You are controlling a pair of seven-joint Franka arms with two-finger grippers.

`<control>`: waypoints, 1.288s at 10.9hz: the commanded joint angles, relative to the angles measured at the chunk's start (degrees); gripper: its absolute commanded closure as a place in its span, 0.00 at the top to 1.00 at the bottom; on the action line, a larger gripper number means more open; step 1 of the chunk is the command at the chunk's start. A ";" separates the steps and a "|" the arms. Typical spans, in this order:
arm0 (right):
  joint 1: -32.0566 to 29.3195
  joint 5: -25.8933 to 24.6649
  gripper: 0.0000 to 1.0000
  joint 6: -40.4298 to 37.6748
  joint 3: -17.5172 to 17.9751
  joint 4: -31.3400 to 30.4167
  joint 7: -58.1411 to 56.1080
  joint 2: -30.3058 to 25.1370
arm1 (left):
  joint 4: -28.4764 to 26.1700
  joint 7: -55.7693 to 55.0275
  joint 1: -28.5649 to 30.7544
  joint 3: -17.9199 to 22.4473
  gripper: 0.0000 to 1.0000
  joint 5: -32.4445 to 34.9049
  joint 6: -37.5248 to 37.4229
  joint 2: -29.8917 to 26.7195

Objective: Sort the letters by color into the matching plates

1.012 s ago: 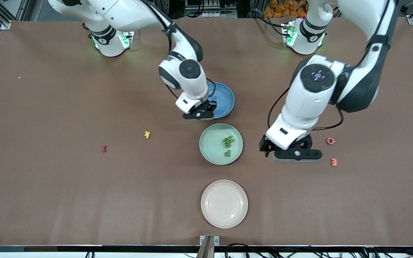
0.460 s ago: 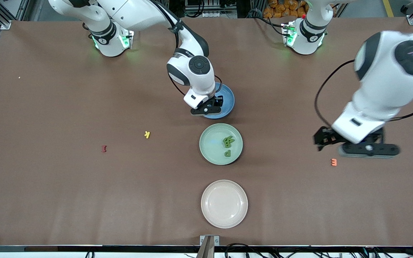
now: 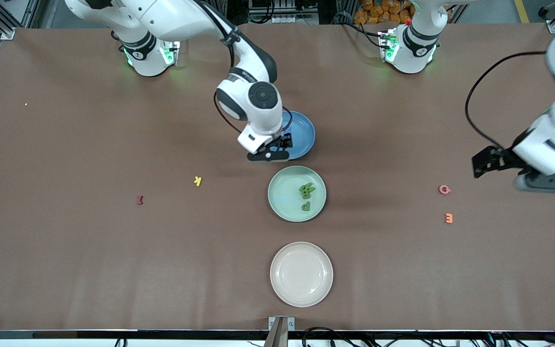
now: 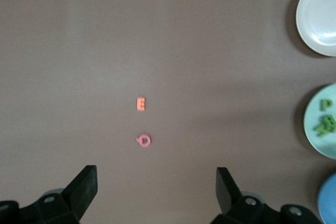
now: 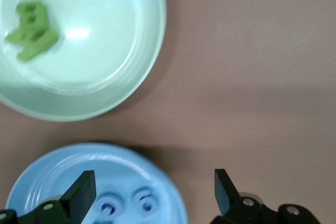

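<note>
Our right pincer [image 3: 269, 155] hangs with fingers apart over the blue plate [image 3: 301, 132], where blue letters [image 5: 126, 204] lie. Our left pincer [image 3: 542, 183] rises spread, well clear of the pink letter [image 3: 444, 190]; green letters [image 3: 306, 195] sit in the green plate [image 3: 282, 193].

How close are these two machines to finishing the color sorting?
Nearly done, it seems. Green letters lie in the green plate, blue letters in the blue plate. The right gripper hangs open at that plate's edge, empty; the left gripper, also open, holds nothing. No blue or green letters show on the table.
</note>
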 commanded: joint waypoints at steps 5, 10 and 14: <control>-18.68 -0.29 1.00 -2.06 -0.07 -0.31 -15.31 -5.19 | -0.23 10.55 -2.44 8.54 1.00 -6.64 -10.03 -7.32; -28.19 -0.47 1.00 -2.06 -6.30 3.45 -24.96 -5.37 | 2.23 5.09 -9.54 8.89 1.00 -2.70 -11.63 -8.82; -32.41 -0.47 1.00 -2.24 -9.74 7.59 -30.44 -4.93 | 1.54 5.01 -13.08 10.38 1.00 -1.98 -11.90 -9.44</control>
